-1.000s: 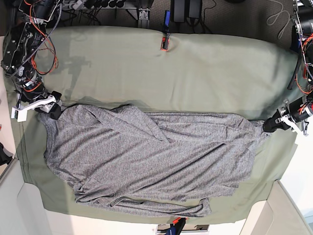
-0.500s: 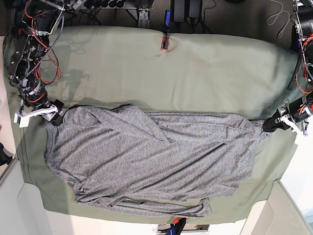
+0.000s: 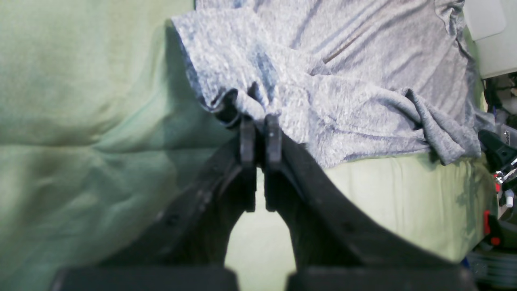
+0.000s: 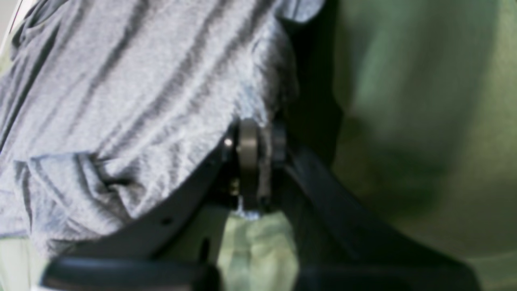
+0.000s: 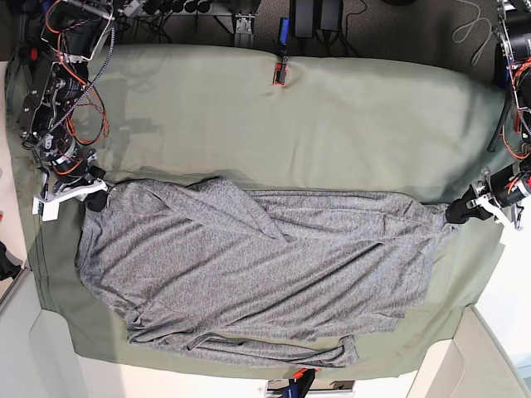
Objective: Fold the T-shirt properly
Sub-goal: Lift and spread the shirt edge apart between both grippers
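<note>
Rumpled grey T-shirt (image 5: 257, 269), spread flat

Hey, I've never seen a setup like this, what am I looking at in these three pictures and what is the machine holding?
This is a robot with two arms working over a table with a green cloth. One picture looks down from above; the other two come from cameras on each wrist, looking along the black pincers. A grey T-shirt lies spread out, rumpled. The left gripper is pinched shut on one edge of it, at the right side of the overhead picture. The right gripper is closed on the opposite edge, with fabric between its tips.
</note>
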{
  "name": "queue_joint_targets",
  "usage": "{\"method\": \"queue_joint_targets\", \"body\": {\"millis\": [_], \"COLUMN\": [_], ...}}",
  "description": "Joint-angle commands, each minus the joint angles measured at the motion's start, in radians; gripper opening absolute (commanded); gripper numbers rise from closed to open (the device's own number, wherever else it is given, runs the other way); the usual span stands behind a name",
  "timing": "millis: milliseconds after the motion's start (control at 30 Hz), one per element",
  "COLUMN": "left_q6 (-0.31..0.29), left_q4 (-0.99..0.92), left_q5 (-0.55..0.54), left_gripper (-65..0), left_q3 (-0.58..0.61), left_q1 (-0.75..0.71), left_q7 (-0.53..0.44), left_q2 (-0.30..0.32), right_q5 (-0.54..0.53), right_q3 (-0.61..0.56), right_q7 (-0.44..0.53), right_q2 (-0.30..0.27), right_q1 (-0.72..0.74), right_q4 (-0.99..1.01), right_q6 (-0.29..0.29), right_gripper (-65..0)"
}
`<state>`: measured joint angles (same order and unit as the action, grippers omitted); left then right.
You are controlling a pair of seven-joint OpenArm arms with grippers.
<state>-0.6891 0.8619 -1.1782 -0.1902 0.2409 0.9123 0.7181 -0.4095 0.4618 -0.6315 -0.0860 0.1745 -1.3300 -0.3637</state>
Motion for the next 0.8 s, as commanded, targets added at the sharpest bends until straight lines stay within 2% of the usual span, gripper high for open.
{"method": "queue_joint_targets", "body": {"millis": [0, 200, 367, 567, 667, 767], "left_q6": [-0.009, -0.009, -0.009, -0.009, -0.009, -0.009], "left_q4": [0.026, 0.171, 0.303, 0.348, 0.348, 0.352], "left_q5": [-0.024, -0.061, -0.06, -0.061, -0.084, -0.117], "left_gripper": [-65.0, -65.0, -65.0, -65.0, -65.0, -65.0], "left_q3": [-0.01, -0.065, -0.114, -0.235, -0.301, -0.342], "left_q1": [0.019, -0.048, -0.145, -0.286, -0.346, -0.394], "left_q7": [-0.005, 0.04, 0.058, 0.064, 0.068, 0.084], "left_q2": [0.043, 0.096, 0.119, 0.133, 0.133, 0.133], "right_q5": [-0.021, -0.021, -0.114, -0.143, -0.185, -0.209], "right_q3": [0.002, 0.01, 0.023, 0.078, 0.123, 0.166], "right_q7": [0.007, -0.117, -0.19, -0.22, -0.263, -0.279], "right_q2": [-0.011, -0.048, -0.117, -0.172, -0.178, -0.184], "right_q1": [0.019, 0.011, 0.01, -0.043, -0.076, -0.119], "right_q4": [-0.046, -0.15, -0.15, -0.15, -0.15, -0.155], "right_q6": [-0.018, -0.017, -0.017, -0.019, -0.061, -0.072], "right_gripper": [-65.0, -65.0, -65.0, -65.0, -65.0, -65.0]}}
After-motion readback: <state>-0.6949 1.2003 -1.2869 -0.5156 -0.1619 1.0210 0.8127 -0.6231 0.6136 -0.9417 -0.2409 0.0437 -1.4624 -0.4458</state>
